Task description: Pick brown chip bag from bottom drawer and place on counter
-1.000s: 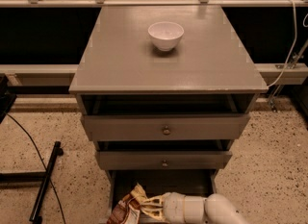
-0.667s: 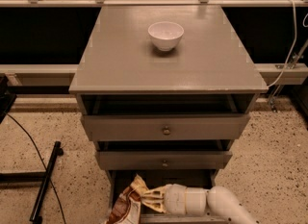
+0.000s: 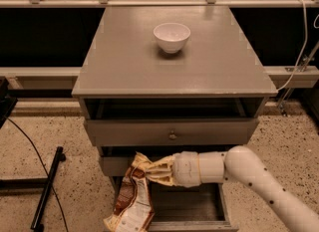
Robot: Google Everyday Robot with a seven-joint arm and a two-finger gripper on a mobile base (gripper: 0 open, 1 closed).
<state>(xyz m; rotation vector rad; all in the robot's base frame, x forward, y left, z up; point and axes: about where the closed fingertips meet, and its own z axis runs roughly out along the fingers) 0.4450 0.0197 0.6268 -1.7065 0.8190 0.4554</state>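
Observation:
The brown chip bag [image 3: 133, 198] hangs crumpled, brown and pale yellow with a white label panel, over the left side of the open bottom drawer [image 3: 199, 211]. My gripper [image 3: 155, 170] is shut on the bag's top edge, at the end of the white arm coming in from the lower right. It holds the bag lifted in front of the middle drawer. The grey counter [image 3: 119, 61] lies above, with a white bowl [image 3: 172, 37] on it towards the back.
The two upper drawers, one with a small brass knob [image 3: 172, 136], stand slightly pulled out. A black stand and cable [image 3: 47, 188] lie on the speckled floor at left. A white cable [image 3: 301, 37] hangs at right.
The gripper has risen with the bag, from low inside the bottom drawer to the height of the middle drawer. The bag now hangs down full length.

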